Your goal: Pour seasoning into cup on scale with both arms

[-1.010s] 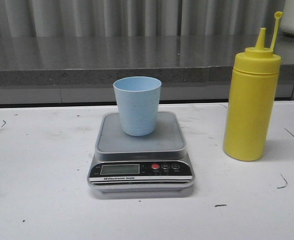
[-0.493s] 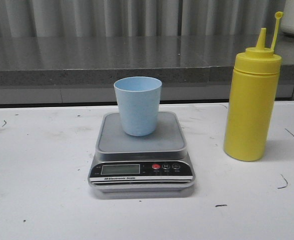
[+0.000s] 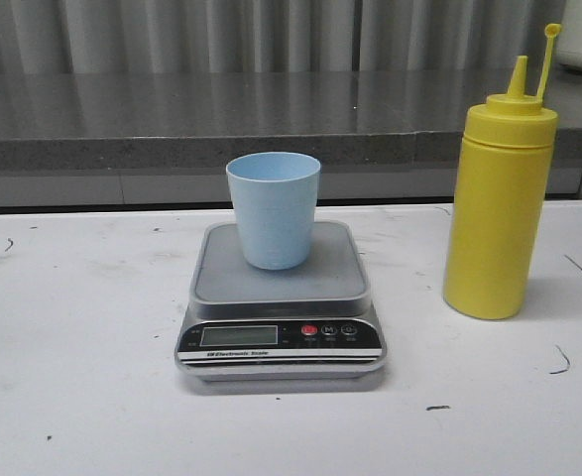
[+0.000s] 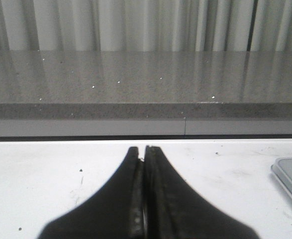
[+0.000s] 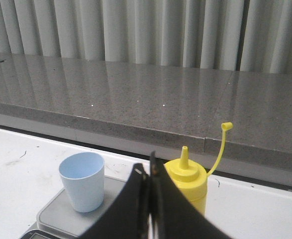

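Lab-like test bench: white table (image 3: 72,327), grey stone counter (image 3: 172,124), curtain (image 3: 221,35) backdrop.

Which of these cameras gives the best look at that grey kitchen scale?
The front view: the whole scale shows, with its platform, display and buttons, and the blue cup standing on it. The right wrist view shows only part of its platform behind the gripper. The left wrist view catches only a corner.

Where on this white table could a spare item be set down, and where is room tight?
Widest bare patch: the white table left of the flat grey digital scale, which carries the pale blue plastic cup. Another bare strip runs in front of the scale. Tightest: the gap between the scale and the tall yellow squeeze bottle.
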